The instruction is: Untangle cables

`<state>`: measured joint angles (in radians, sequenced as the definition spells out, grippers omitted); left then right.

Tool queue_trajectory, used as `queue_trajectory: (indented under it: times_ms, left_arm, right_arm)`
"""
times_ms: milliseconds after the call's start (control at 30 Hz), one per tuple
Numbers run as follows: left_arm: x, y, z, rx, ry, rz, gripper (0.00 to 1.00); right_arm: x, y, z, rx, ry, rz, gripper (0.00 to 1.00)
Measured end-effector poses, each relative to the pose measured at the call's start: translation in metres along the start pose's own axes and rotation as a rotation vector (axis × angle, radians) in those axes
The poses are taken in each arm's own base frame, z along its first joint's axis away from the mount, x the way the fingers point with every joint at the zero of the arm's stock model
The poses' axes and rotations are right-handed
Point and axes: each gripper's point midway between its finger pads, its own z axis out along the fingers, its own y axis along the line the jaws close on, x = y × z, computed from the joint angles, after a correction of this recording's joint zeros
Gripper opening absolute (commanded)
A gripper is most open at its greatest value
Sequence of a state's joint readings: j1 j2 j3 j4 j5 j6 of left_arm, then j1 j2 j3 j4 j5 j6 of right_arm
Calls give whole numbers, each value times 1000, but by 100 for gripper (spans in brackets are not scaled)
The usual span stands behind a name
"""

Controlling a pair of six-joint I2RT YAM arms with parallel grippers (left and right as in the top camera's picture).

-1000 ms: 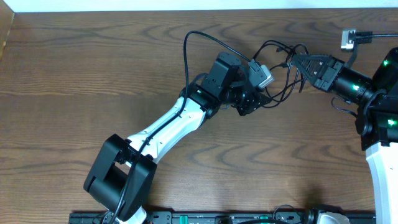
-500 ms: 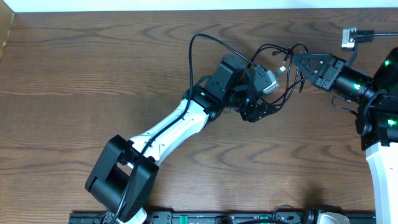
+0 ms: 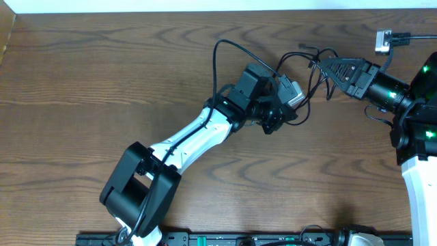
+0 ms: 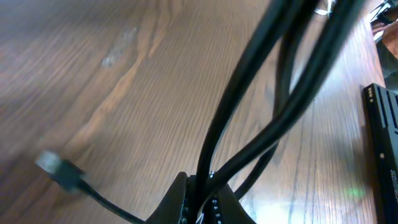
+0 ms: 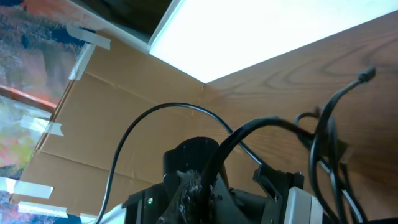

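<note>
Left fingers point(image 4: 227, 205) have just squeezed shut on the black cable point(image 4: 273, 87), hanging between both arms over the bench point(image 3: 102, 82); right fingers point(image 3: 336, 66) look pinched on it too, so pull apart slowly.

- Dark wood-grain surface point(image 3: 102, 82) spreads right across the overhead view.
- Black rail point(image 3: 225, 240) runs along its near edge.
- From the right wrist, a cardboard wall point(image 5: 112, 81) stands behind the surface, with pale tape strips point(image 5: 87, 36) stuck on it.
- Bright white panel point(image 5: 261, 31) glows beside that cardboard.
</note>
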<state>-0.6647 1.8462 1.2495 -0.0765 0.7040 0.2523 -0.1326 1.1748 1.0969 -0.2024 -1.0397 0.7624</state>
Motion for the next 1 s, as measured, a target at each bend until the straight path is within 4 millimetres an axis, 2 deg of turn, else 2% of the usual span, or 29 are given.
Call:
queue_trajectory:
  times_ms: [100, 233, 333, 367, 400, 467, 500, 533, 567, 600, 800, 1000]
  left_arm:
    - [15, 11, -8, -15, 47, -57, 7]
    - [34, 30, -23, -47, 94, -139, 7]
    - [44, 45, -35, -73, 114, -195, 8]
    - [46, 48, -38, -80, 114, -206, 8]
    - [48, 52, -41, -89, 116, -217, 8]
    - [48, 57, -48, -102, 112, -230, 8]
    - [47, 58, -51, -107, 108, -230, 8]
    - [44, 57, -54, -111, 101, -226, 8]
    - [38, 56, -58, -116, 89, -217, 8]
    - [33, 54, -63, -122, 77, -205, 8]
    - [-11, 31, -101, -153, -24, -115, 8]
    - [-32, 15, -123, -168, -76, -68, 8]
  right_arm:
    - [2, -4, 0, 17, 2, 15, 1]
    - [13, -27, -2, 113, 17, 71, 1]
    - [33, -65, -11, 299, 41, 128, 1]
    - [34, -68, -12, 316, 43, 130, 1]
    - [40, -83, -18, 398, 48, 140, 1]
    - [47, -99, -26, 497, 53, 138, 1]
    - [48, -106, -30, 538, 55, 129, 29]
    - [48, -112, -34, 577, 53, 114, 63]
    - [47, -117, -37, 612, 48, 95, 88]
    - [47, -120, -39, 630, 47, 85, 99]
    - [52, -139, -56, 771, 59, 56, 99]
    - [63, -138, -51, 793, 107, 28, 99]
